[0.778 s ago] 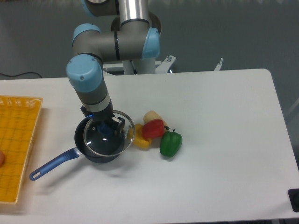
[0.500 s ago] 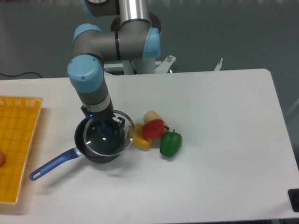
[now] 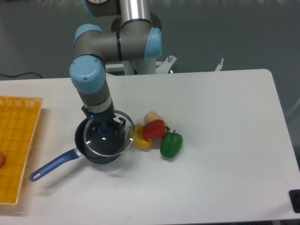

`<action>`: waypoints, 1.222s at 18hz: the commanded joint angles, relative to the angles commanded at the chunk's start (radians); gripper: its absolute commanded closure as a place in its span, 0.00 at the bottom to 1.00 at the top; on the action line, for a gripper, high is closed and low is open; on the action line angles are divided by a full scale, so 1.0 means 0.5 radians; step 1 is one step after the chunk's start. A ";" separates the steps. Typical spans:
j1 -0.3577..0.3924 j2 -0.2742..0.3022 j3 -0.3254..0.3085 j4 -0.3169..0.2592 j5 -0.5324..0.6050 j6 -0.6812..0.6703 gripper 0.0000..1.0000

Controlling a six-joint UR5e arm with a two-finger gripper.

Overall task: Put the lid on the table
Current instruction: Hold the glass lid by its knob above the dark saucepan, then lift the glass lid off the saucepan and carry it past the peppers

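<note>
The lid (image 3: 107, 145), a clear glass disc with a silver rim, hangs just over the dark saucepan (image 3: 92, 156) and is offset a little to the right of it. My gripper (image 3: 108, 128) comes straight down onto the lid's centre and is shut on its dark blue knob, which the fingers mostly hide. The pan's blue handle (image 3: 50, 166) points to the front left. Both stand at the left middle of the white table (image 3: 225, 117).
Right beside the lid lie a yellow pepper (image 3: 141, 142), a red pepper (image 3: 153, 129), a green pepper (image 3: 171, 144) and a pale vegetable (image 3: 152, 116). A yellow mesh tray (image 3: 16, 140) fills the left edge. A dark object (image 3: 295, 200) sits at the front right corner.
The arm has hardly moved, and the lid is still where it was. The saucepan and the peppers have not moved.
</note>
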 joint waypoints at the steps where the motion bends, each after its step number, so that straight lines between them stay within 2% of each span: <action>1: 0.000 0.000 -0.006 0.000 0.003 0.000 0.54; 7: 0.015 0.000 0.000 -0.012 0.000 0.006 0.54; 13: 0.116 0.006 0.043 -0.015 0.006 0.028 0.54; 17: 0.202 0.003 0.169 -0.150 0.006 0.128 0.54; 22: 0.362 0.009 0.184 -0.227 0.006 0.371 0.54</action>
